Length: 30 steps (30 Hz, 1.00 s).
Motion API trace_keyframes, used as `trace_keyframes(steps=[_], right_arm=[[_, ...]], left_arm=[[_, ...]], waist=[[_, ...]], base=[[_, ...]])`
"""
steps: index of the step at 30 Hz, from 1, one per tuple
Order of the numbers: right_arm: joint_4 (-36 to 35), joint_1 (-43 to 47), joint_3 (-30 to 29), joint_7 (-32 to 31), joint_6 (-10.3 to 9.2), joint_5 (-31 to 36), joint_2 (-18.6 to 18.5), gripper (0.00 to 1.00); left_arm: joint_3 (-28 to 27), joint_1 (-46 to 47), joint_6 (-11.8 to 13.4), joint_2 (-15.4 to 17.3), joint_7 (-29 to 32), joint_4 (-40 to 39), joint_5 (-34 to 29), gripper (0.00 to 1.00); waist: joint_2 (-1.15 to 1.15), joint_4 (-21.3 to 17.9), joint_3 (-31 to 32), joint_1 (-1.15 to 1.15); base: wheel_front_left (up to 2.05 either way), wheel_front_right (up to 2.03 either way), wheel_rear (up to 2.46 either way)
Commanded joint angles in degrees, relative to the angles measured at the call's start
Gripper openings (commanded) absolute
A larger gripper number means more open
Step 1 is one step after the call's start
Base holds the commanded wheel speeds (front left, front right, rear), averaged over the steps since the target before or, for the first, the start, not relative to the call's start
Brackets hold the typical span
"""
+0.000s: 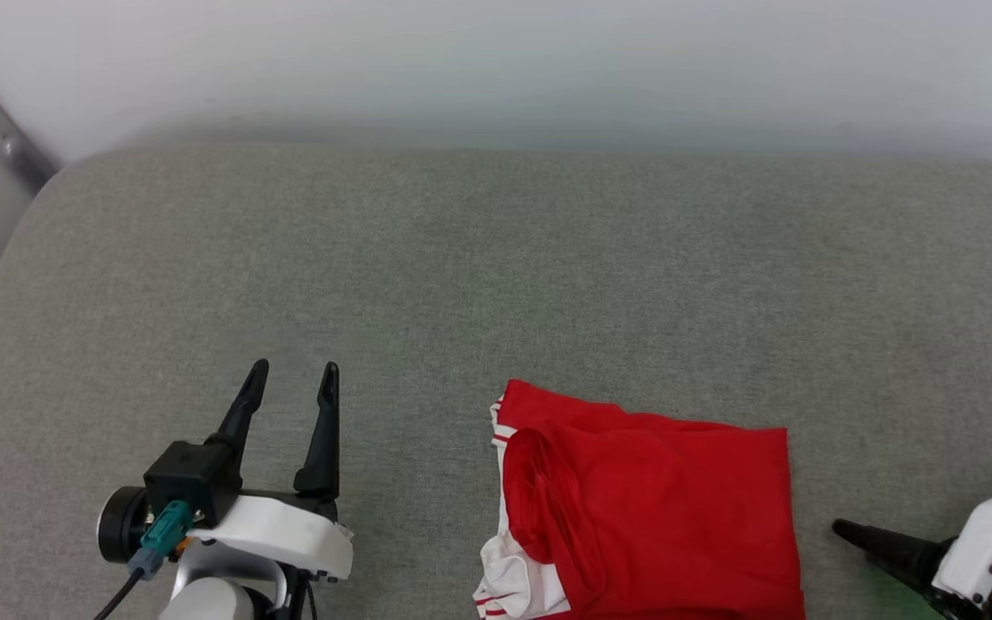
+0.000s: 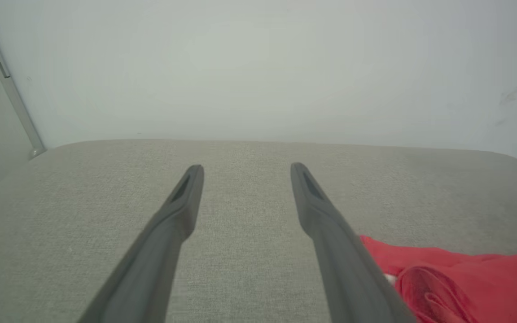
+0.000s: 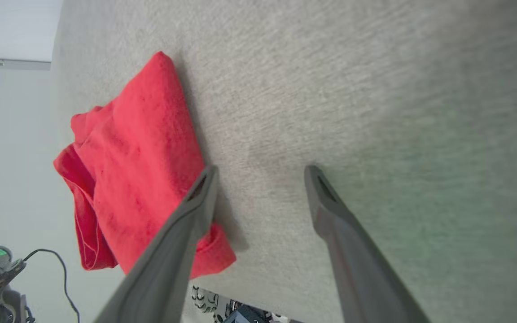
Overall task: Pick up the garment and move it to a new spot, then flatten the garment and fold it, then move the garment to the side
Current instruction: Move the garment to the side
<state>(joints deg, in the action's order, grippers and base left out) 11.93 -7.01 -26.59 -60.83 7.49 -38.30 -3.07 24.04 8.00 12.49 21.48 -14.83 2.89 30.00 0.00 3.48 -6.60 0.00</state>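
The garment point(image 1: 651, 508) lies folded into a red rectangle near the front edge of the grey fabric surface point(image 1: 496, 275), with white sleeve and striped trim showing at its left side. My left gripper point(image 1: 294, 372) stands open to the garment's left, apart from it, with nothing between its fingers. In the left wrist view that gripper point(image 2: 245, 168) hovers over bare fabric, and the garment point(image 2: 456, 278) sits at the lower right. My right gripper point(image 1: 845, 529) points leftward, just right of the garment. In the right wrist view it point(image 3: 260, 169) is open and empty beside the garment's point(image 3: 137, 166) edge.
A pale wall point(image 1: 496, 69) rises behind the grey surface, and a metal bar point(image 1: 5, 129) runs down at the back left corner. Bare grey fabric stretches across the back and to the left. The surface's front edge point(image 3: 249, 291) lies close under the garment.
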Motion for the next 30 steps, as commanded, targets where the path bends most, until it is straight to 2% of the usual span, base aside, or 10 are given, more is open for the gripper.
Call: trace_keyframes(steps=[1, 9, 10, 11, 12, 13, 14, 17, 22, 30], right_arm=[[1.6, -1.5, 1.1, -0.5, -0.01, -2.8, 0.1, 1.00], [13.9, -4.7, 10.8, 2.4, -0.06, -14.6, 0.5, 1.00], [15.1, -4.8, 11.7, 2.6, -0.07, -14.5, 0.7, 0.83], [15.8, -5.0, 12.5, 3.1, -0.07, -14.2, 0.7, 0.42], [15.8, -5.0, 12.5, 3.1, -0.07, -14.2, 0.7, 0.42], [16.3, -5.3, 13.1, 3.4, -0.07, -14.0, 0.8, 0.17], [16.6, -5.4, 13.7, 3.8, -0.07, -13.9, 0.8, 0.00], [14.8, -6.2, 15.4, 5.2, -0.05, -12.7, 0.4, 0.00], [8.4, -7.0, 21.9, 9.6, -0.02, -6.1, -3.8, 0.00], [2.5, -8.8, 31.4, 12.1, -0.02, 6.4, -11.0, 0.00]], left_arm=[[-0.2, 1.2, -0.5, -0.3, -0.3, 0.2, -0.4, 1.00], [-0.7, 2.8, -1.7, -1.2, -0.4, 1.4, -1.5, 1.00], [-0.8, 2.8, -1.9, -1.3, -0.4, 1.6, -1.6, 1.00], [-0.9, 2.8, -1.9, -1.4, -0.4, 1.8, -1.7, 1.00], [-0.9, 2.8, -1.9, -1.4, -0.4, 1.8, -1.7, 1.00], [-1.1, 2.8, -2.0, -1.5, -0.4, 1.9, -1.8, 1.00], [-1.3, 2.7, -2.1, -1.5, -0.4, 2.1, -2.0, 1.00], [-1.5, 1.7, -2.3, -1.5, -0.4, 2.3, -2.3, 1.00], [-1.7, 0.6, -2.1, -1.3, -0.3, 2.5, -2.9, 1.00], [-1.6, -1.5, -1.9, -1.6, -0.3, 2.5, -2.6, 1.00]], waist=[[0.00, 1.4, -1.6, 0.00], [0.00, 3.1, -3.2, 0.00], [0.00, 3.2, -3.2, 0.00], [0.00, 3.2, -3.1, 0.00], [0.00, 3.2, -3.1, 0.00], [0.00, 3.2, -2.9, 0.00], [0.00, 3.1, -2.7, 0.00], [0.00, 2.6, -1.7, 0.00], [0.00, 0.3, 0.2, 0.00], [0.00, -6.7, 3.8, 0.00]], base=[[0.00, 0.00, 0.00], [0.00, 0.00, 0.00], [0.00, 0.00, 0.00], [0.00, 0.00, 0.00], [0.00, 0.00, 0.00], [0.00, 0.00, 0.00], [0.00, 0.00, 0.00], [0.00, 0.00, 0.00], [0.00, 0.00, 0.00], [0.00, 0.00, 0.00]])
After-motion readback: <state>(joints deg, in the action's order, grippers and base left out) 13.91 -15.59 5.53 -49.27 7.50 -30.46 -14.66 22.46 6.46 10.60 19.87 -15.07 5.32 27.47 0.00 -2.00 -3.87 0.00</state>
